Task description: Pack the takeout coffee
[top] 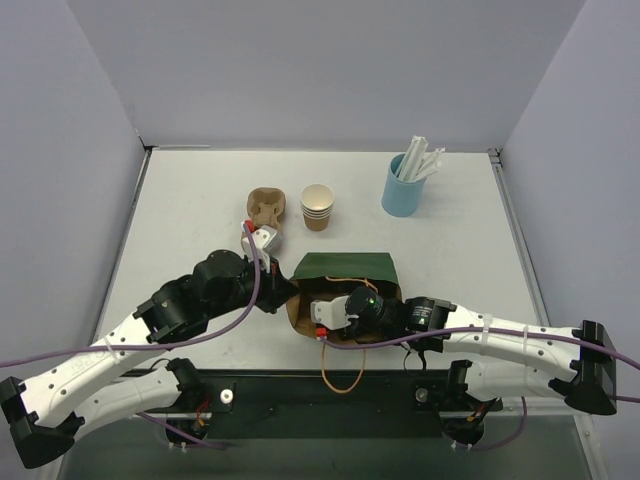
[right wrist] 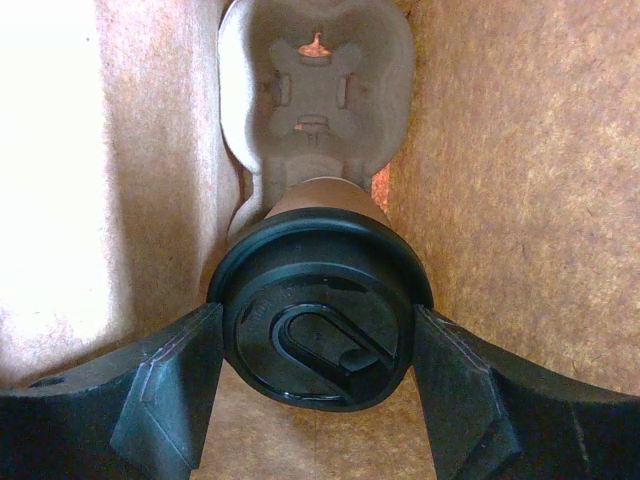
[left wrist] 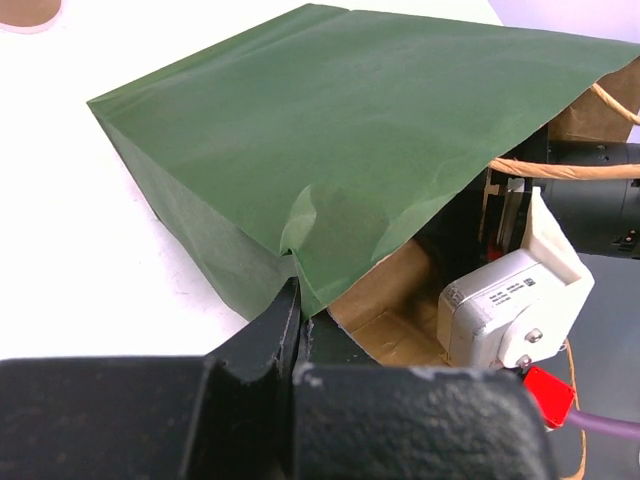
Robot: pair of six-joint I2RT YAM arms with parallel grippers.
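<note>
One takeout coffee [right wrist: 320, 300] sits inside the one green bag [left wrist: 330, 150], touching a pulp carrier [right wrist: 315, 90], with the right gripper [right wrist: 318, 385] clamped on its black lid [right wrist: 300, 290] and the left gripper [left wrist: 297, 325] pinched tight on the bag's edge. Out on the table there's a second carrier [top: 267, 208], one cup stack [top: 317, 207] and one blue pot [top: 403, 192]; the lid embossing's unreadable.

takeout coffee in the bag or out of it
In. The right wrist view shows the takeout coffee, lid on, between brown inner walls of the bag, with the right claw closed on it.
</note>
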